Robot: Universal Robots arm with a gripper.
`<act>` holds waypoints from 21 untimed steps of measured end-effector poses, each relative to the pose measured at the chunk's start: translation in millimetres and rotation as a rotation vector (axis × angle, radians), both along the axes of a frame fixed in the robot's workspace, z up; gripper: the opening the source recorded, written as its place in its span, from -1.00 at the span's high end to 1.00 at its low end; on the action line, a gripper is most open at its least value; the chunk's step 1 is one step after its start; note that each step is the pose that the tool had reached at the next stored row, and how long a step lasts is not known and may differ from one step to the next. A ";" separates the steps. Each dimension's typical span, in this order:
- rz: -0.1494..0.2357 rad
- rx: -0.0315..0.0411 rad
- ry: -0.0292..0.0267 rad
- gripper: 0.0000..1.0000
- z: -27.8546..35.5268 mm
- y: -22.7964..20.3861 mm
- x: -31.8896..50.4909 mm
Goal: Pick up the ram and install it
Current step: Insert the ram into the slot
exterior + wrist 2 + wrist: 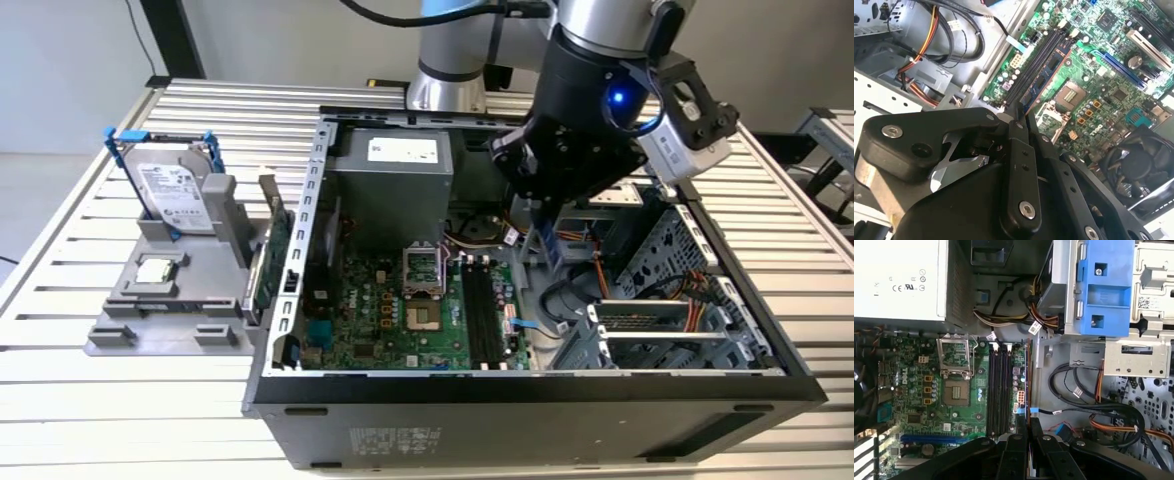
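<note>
Inside the open case [534, 388], the gripper [538, 222] is clamped on the ram [547, 250], holding it upright on edge. By the exterior view it hangs at about two o'clock from the slots [483, 315], apart from them, over the edge of the motherboard [380, 325]. In both wrist views it sits between the fingers [1015, 457], running alongside the slots.

Ram [545, 243] upper end hidden between jaws, probably clamped; arm [597, 75] cropped by exterior view's top edge.
</note>
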State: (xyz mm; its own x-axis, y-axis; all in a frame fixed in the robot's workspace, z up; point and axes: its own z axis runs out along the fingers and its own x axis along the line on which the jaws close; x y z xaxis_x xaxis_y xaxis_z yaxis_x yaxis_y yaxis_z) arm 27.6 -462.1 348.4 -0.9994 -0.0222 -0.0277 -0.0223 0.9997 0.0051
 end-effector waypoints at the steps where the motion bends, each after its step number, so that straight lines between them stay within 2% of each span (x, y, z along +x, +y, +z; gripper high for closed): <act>1: 0.000 -0.0005 0.0000 1.00 -0.8 0.0 0.0; 7: 0.000 -0.0024 -0.0001 1.00 -6.1 0.0 0.0; 21: 0.000 -0.0154 0.0000 1.00 -19.0 0.2 0.0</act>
